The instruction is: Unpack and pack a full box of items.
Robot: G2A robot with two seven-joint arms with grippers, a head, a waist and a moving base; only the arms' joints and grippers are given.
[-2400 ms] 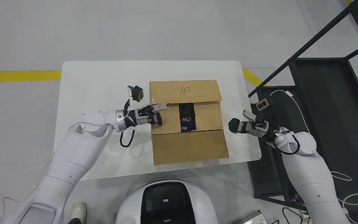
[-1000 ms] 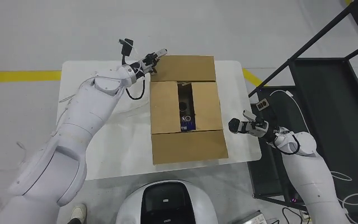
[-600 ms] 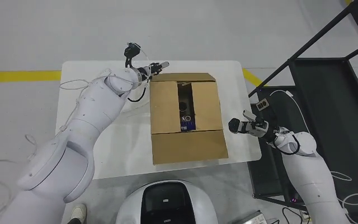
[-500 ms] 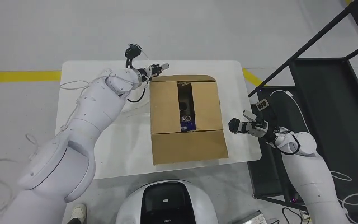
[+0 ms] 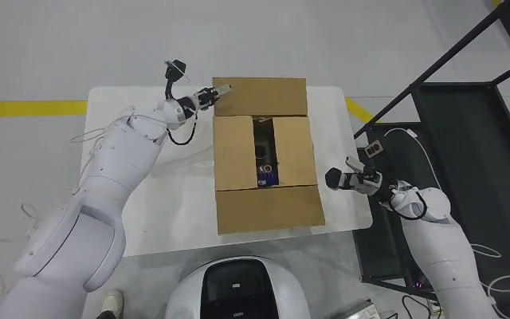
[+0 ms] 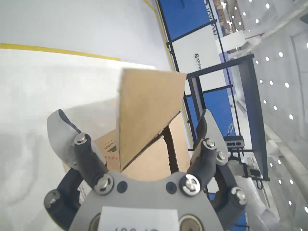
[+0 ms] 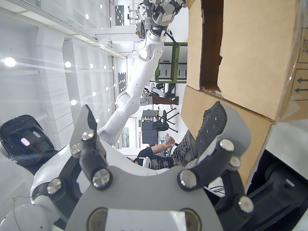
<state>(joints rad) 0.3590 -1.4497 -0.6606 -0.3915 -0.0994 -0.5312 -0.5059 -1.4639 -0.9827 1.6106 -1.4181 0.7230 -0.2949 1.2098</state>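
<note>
Your left gripper sits at the far left corner of the cardboard box, fingers spread apart. In the left wrist view the raised far flap shows its broad face between them, and you cannot tell whether either finger touches it. From above, that far flap is folded back away from the robot. The two side flaps lie flat, with a narrow gap between them showing dark items inside. The near flap lies flat at the robot's side. The box stands in the middle of the white table. Your right gripper is just beside the box's right side, fingers apart and holding nothing.
</note>
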